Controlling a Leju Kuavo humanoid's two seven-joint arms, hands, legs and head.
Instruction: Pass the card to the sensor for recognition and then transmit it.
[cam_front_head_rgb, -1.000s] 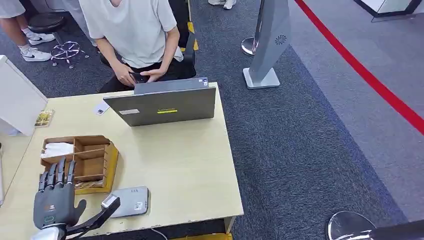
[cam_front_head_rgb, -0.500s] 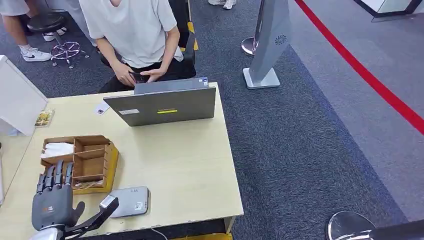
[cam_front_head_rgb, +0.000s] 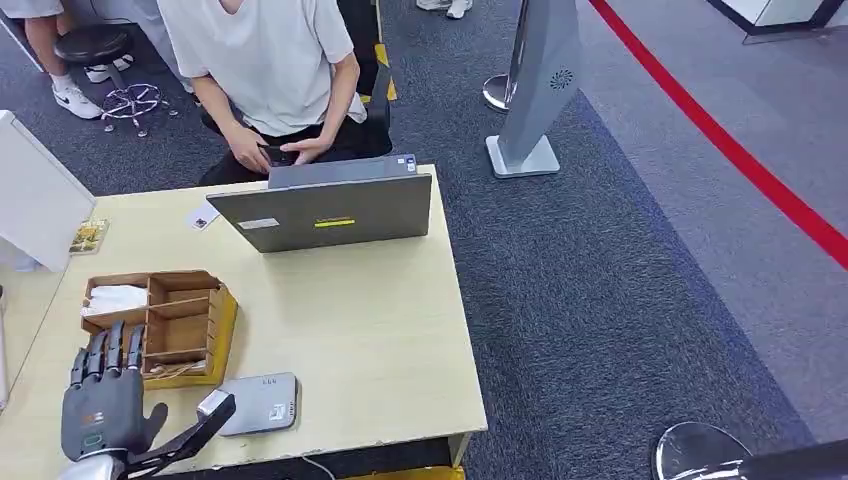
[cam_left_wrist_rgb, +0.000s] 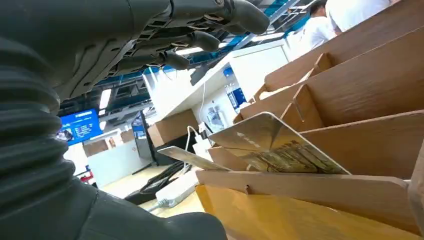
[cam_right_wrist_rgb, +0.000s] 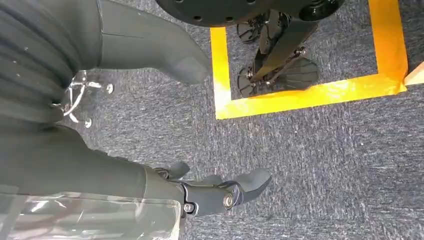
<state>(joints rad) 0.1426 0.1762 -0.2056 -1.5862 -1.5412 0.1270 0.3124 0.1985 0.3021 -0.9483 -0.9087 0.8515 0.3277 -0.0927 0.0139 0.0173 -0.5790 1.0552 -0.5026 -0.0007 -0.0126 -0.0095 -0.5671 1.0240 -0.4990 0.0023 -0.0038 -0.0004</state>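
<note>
My left hand (cam_front_head_rgb: 103, 404) hovers over the table's near left corner, fingers straight and spread, holding nothing, just short of the wooden card box (cam_front_head_rgb: 190, 330). In the left wrist view the hand (cam_left_wrist_rgb: 150, 40) is close to the box (cam_left_wrist_rgb: 360, 95), where a gold-patterned card (cam_left_wrist_rgb: 270, 147) leans in the nearest slot. A grey card sensor (cam_front_head_rgb: 262, 402) lies flat on the table to the right of my hand. My right hand (cam_right_wrist_rgb: 215, 192) hangs by my side above the carpet, fingers loosely apart and empty.
A person sits behind a grey laptop (cam_front_head_rgb: 325, 212) at the far edge of the wooden table (cam_front_head_rgb: 370, 330). A small white card (cam_front_head_rgb: 202, 217) and a picture card (cam_front_head_rgb: 88, 237) lie at the far left. A white panel (cam_front_head_rgb: 35, 200) stands at the left.
My left hand has drawn back slightly toward the near edge of the table. A person's feet at the far left have shifted.
</note>
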